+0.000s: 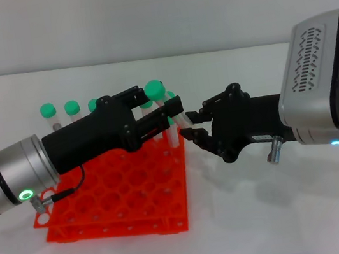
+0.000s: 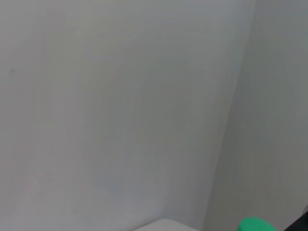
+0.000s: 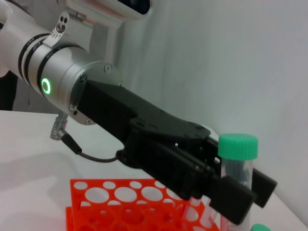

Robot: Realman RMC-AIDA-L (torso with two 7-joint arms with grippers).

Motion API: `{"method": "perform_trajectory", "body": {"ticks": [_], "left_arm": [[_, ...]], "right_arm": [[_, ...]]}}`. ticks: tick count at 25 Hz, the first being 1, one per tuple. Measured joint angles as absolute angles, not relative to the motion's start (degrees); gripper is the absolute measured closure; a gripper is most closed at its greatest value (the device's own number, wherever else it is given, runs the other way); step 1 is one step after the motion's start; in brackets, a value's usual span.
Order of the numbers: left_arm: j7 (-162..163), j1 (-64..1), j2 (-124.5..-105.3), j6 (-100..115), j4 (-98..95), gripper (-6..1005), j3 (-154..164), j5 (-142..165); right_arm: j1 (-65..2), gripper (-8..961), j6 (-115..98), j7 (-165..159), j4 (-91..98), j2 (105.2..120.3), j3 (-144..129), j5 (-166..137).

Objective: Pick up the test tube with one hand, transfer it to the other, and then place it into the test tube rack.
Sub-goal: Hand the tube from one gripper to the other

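Observation:
The test tube (image 1: 176, 114) with its green cap (image 1: 154, 91) hangs tilted above the right edge of the orange-red rack (image 1: 114, 203). My left gripper (image 1: 170, 111), black with a green-lit wrist, is part open around the tube's upper part. The right wrist view shows those fingers (image 3: 211, 185) open on either side of the tube (image 3: 238, 166). My right gripper (image 1: 189, 127), small and black on a white perforated casing, reaches in from the right and pinches the tube's tapered lower end. The left wrist view shows only a green cap (image 2: 255, 224) at its edge.
Several more green-capped tubes (image 1: 71, 107) stand in the rack's back row, one (image 1: 174, 133) right behind the held tube. A cable (image 1: 70, 189) from the left wrist hangs over the rack. White table all around, white wall behind.

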State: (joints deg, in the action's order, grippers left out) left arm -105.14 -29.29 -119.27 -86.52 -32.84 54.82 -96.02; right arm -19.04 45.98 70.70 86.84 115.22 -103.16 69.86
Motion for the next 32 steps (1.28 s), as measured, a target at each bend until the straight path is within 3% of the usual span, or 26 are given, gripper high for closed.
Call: {"method": "perform_trajectory", "body": {"ticks": [6, 32], "left_arm": [[-105.1, -29.5, -119.28, -86.3, -32.6, 481, 54.9, -96.2], [-106.6, -28.6, -119.5, -86.9, -32.0, 766, 54.9, -99.0]], "right_arm": [[-19.2, 776, 45.2, 70.7, 86.5, 115.25, -102.9, 69.9], [-19.3, 776, 45.1, 71.1, 86.0, 115.32, -103.1, 70.0]]}}
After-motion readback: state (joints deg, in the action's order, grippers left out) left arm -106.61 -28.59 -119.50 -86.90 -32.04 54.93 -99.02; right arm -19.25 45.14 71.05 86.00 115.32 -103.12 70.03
